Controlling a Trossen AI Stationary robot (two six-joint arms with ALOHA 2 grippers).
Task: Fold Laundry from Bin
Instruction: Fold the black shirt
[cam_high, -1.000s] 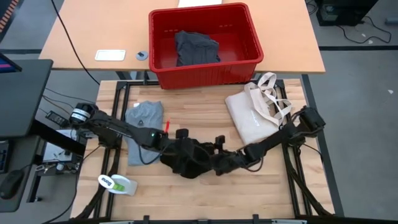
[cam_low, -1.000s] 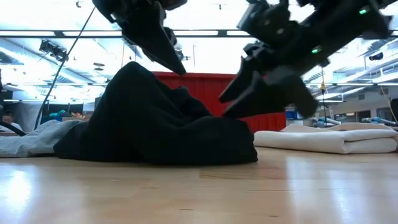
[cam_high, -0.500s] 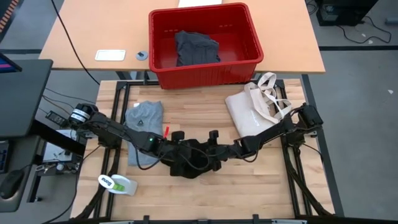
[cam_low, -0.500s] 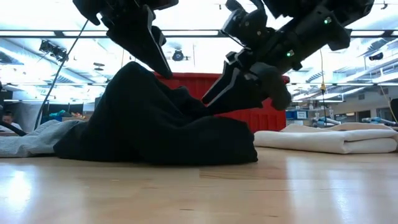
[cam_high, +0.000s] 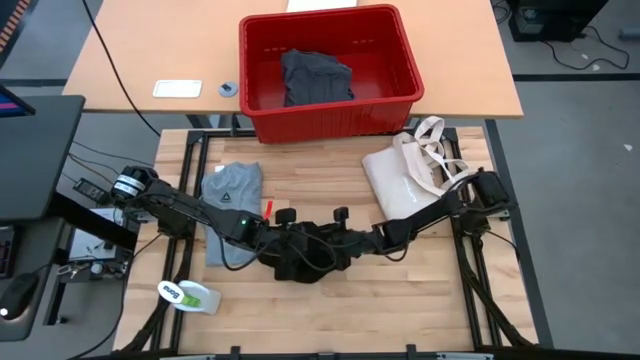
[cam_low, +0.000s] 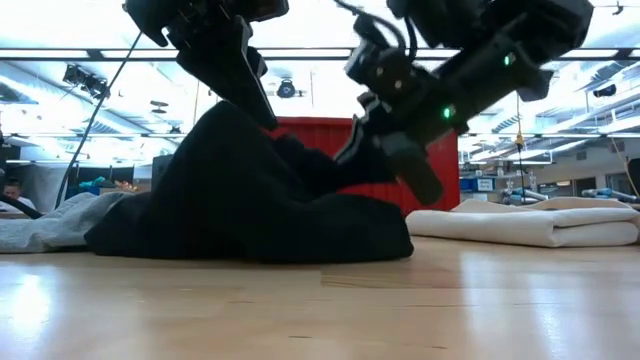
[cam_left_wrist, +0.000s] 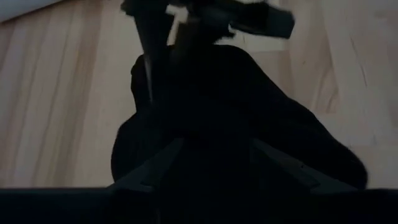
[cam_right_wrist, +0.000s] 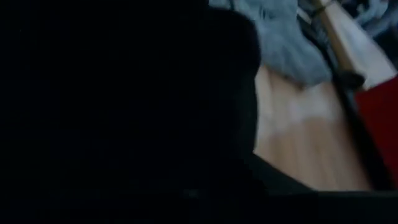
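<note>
The large black garment (cam_high: 305, 255) lies heaped on the wooden table near its front middle, and one part is drawn up into a peak (cam_low: 222, 112). My left gripper (cam_high: 288, 236) comes from the table's left and is partly open just beside that peak. My right gripper (cam_high: 336, 236) comes from the table's right, and its fingers are sunk into the heap's right upper side (cam_low: 345, 160). The light grey T-shirt (cam_high: 231, 205) lies flat to the left of the heap. The red bin (cam_high: 328, 65) stands beyond the table's far edge with a dark grey garment (cam_high: 315, 78) inside. My left gripper holds nothing, its two fingers parted close to the black garment (cam_left_wrist: 211, 130). It comes slanting down from the table's left. The cloth rises to a peak beside the fingers, and the rest lies on the table. My right gripper is shut on the black garment's right upper part (cam_low: 335, 165), slanting down from the table's right. The cloth hides the fingertips, so layers or edge cannot be told. The garment rests on the table.
A cream tote bag (cam_high: 408, 185) lies at the table's right rear, close to my right arm. A white and green object (cam_high: 190, 296) lies at the front left corner. Bare wood shows along the table's near edge.
My right gripper has gone toward the table's left and slightly down into the black garment, and has shut from wide open onto its right upper part. The heap keeps its place, with its peak still raised beside my left gripper.
</note>
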